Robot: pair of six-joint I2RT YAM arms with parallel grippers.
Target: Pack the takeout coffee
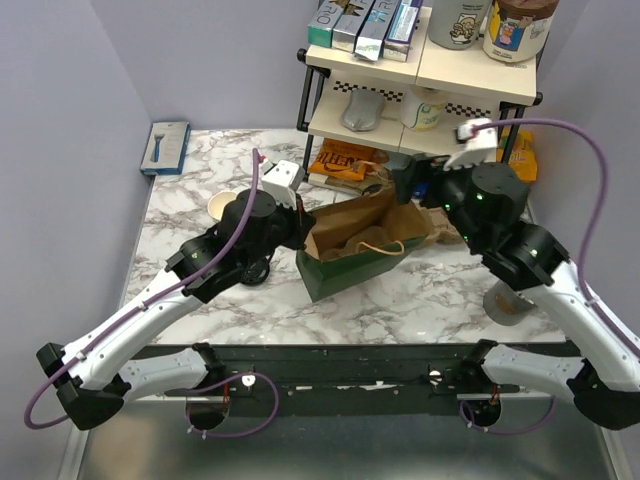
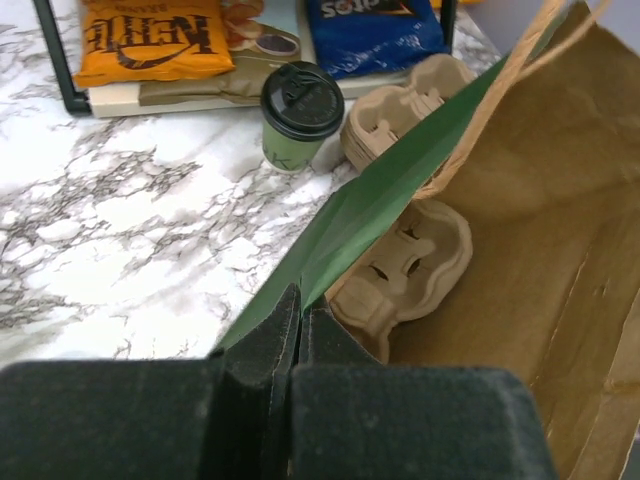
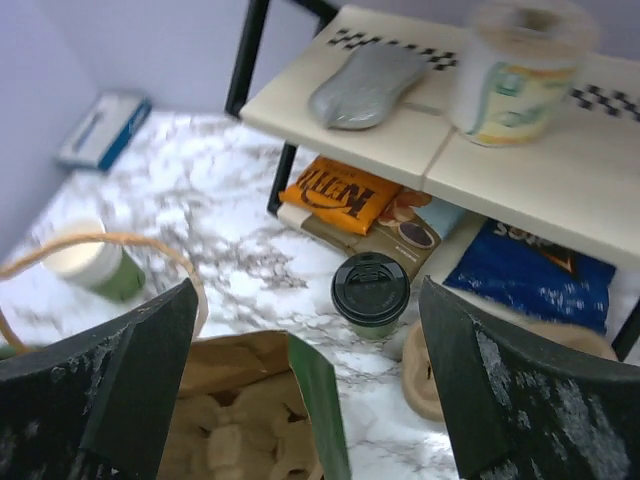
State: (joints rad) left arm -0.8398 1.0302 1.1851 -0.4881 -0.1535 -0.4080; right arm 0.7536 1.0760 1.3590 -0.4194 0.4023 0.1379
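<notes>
Left tool [image 2: 303,306]: I see it pinched together on the rim of the green bag [image 2: 370,200].
Right tool [image 3: 308,295]: fingers spread wide above the bag, holding nothing.
Takeout coffee [image 3: 371,293]: upright and lidded on the tabletop [image 3: 230,220], outside the bag, just beside a pulp carrier [image 2: 395,110].
Bag contents: second carrier [image 2: 410,265].

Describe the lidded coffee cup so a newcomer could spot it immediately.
Find the black-framed shelf rack at the back of the marble table, past the green paper bag. On the tabletop in front of the orange chip bag stands the lidded coffee cup, beside stacked brown pulp carriers. It is the only dark-green cup with a black lid; the other green cup is open.
</notes>
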